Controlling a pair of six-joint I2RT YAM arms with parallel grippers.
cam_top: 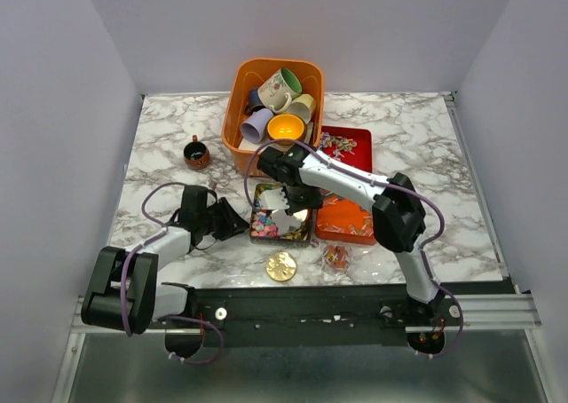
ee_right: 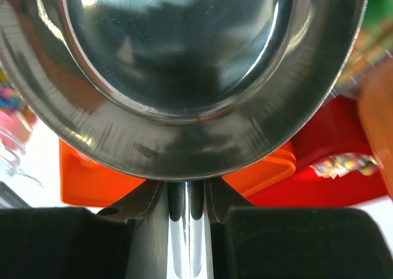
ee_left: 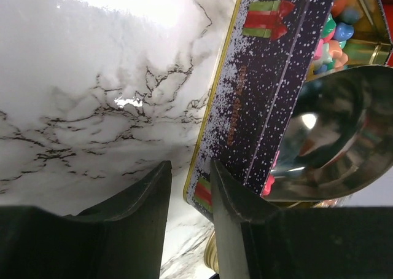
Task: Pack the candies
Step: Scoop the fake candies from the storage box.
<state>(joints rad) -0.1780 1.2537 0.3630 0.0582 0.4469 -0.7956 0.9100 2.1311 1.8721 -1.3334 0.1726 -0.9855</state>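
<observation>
The right arm's fingers (ee_right: pixel 142 210) are clenched on the handle of a shiny steel spoon (ee_right: pixel 184 76). Its long axis runs from them toward the left edge of the marble table (cam_top: pixel 177 137), with the bowl hanging directly over the multicoloured candies (cam_top: pixel 264 224) in the dark snow-speckled tin (ee_left: pixel 258 94). The left arm's fingers (ee_left: pixel 147 211) sit narrowly parted at the tin's left wall; I cannot tell whether they pinch it.

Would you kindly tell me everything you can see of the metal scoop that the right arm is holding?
The scoop is polished, mirror-bright steel with a broad rounded bowl and a narrow grooved handle. The right gripper is shut on that handle. The bowl hangs over the open Christmas tin of multicoloured candies. Whether it carries any candy cannot be seen.
</observation>
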